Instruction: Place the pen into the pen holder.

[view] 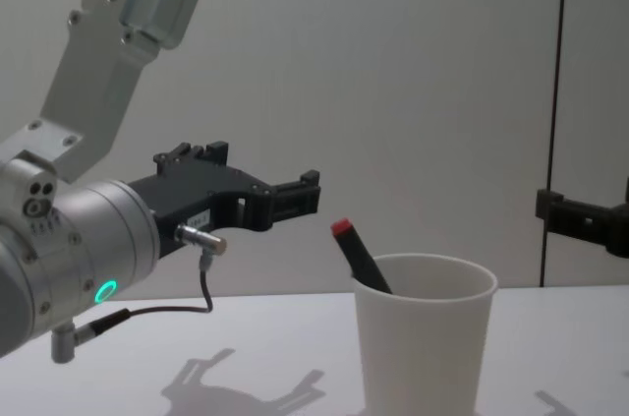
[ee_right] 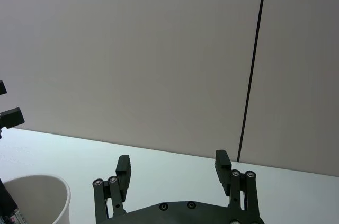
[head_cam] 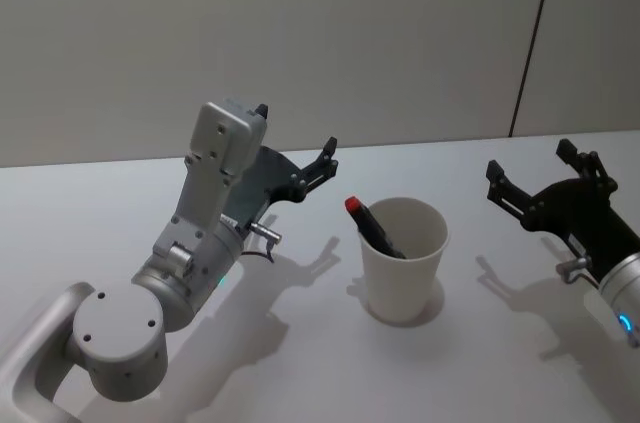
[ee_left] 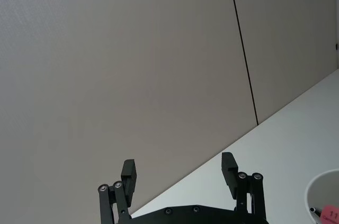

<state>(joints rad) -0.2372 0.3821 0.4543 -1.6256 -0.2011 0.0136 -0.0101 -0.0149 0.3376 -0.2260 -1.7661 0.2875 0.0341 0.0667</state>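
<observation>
- Left gripper (head_cam: 298, 165) hangs wide open, empty, just left of the pen holder (head_cam: 403, 258).
- Pen (head_cam: 374, 227) already leans inside, red end up-left.
- Right gripper (head_cam: 543, 175), open, waits right.

The left gripper (head_cam: 325, 158) is held up with jaws apart; the right gripper (head_cam: 540, 171) is held likewise.
</observation>
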